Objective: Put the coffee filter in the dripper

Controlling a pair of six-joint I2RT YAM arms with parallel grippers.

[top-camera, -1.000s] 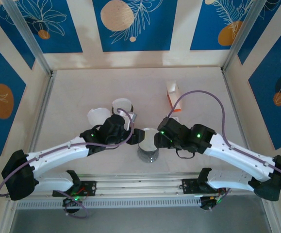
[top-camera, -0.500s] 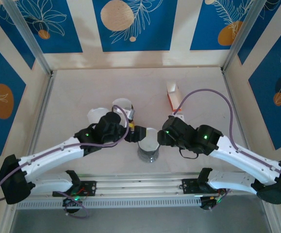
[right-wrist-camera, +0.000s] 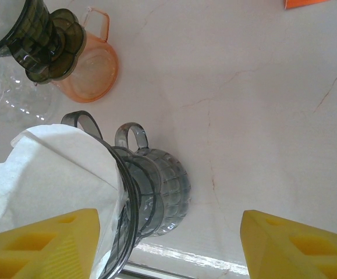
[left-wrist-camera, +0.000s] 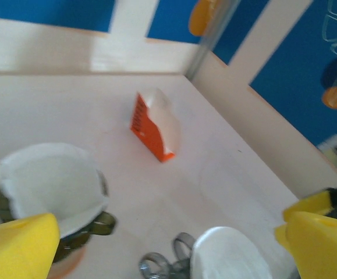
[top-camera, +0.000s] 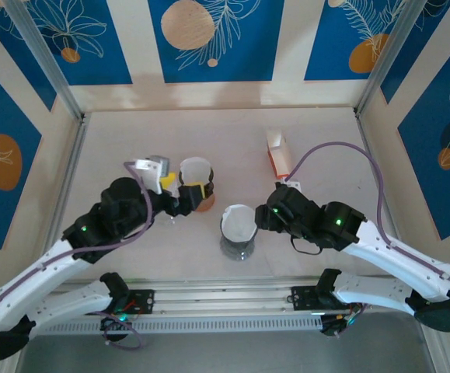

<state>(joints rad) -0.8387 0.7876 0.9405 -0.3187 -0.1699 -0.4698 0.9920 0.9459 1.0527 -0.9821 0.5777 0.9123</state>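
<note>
The coffee filter point(right-wrist-camera: 52, 174) is seated in the grey dripper point(right-wrist-camera: 156, 186); left gripper point(left-wrist-camera: 168, 241) and right gripper point(right-wrist-camera: 171, 241) are spread near it, empty.

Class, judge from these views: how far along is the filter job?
Done: a filter sits in the near dripper. In hand: nothing; the left end effector and right end effector are open. Left: probably only pulling the arms clear.

Two dark drippers point(right-wrist-camera: 156, 186) point(right-wrist-camera: 46, 46), three white paper filters point(right-wrist-camera: 52, 174) point(left-wrist-camera: 46, 180), one orange cup point(right-wrist-camera: 95, 72), one orange-and-white box point(left-wrist-camera: 153, 131).
</note>
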